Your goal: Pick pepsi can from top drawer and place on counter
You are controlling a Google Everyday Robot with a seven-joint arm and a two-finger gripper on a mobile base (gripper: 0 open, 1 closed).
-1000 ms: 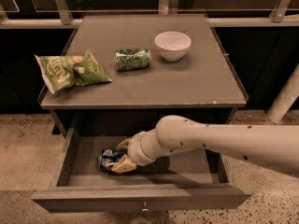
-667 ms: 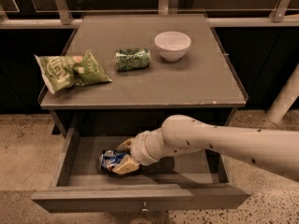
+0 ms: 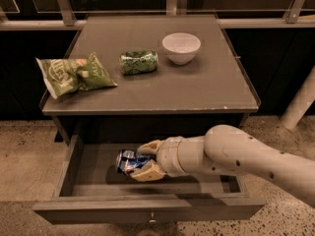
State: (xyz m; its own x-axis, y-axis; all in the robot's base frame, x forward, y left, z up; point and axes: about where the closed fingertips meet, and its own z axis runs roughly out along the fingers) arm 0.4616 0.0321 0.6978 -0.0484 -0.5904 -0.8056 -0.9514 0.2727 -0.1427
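**Shifted since last record: claw [image 3: 146,160] and pepsi can [image 3: 129,161], slightly right and up within the top drawer [image 3: 66,168]**

1. Claw. Sits inside the open drawer, left of centre. One finger is on the far side of the can and one on the near side, both closed about it. The arm reaches in from the right, and its elbow has drawn back to the right.
2. Pepsi can. Held on its side in the claw, silver end facing left. It is held off the drawer floor.
3. Top drawer. Pulled out toward the near side, beneath the near edge of the surface [image 3: 206,95].
4. Surface. Carries a green chip bag [image 3: 74,75] at the left, a green patterned can [image 3: 139,62] on its side near the middle, and a white bowl [image 3: 181,47] just right of that.

Handling note (judgement): the step in hand is the lift-out.
- Bring the can toward the near side before raising it further, so can and wrist pass clear of the overhanging surface edge.
- Keep it above the drawer's front panel.
- Hold the grip firm, since a round, glossy can is likely to slip or twist.
- Set it down on the near part of the surface, apart from the bag, green can and bowl.
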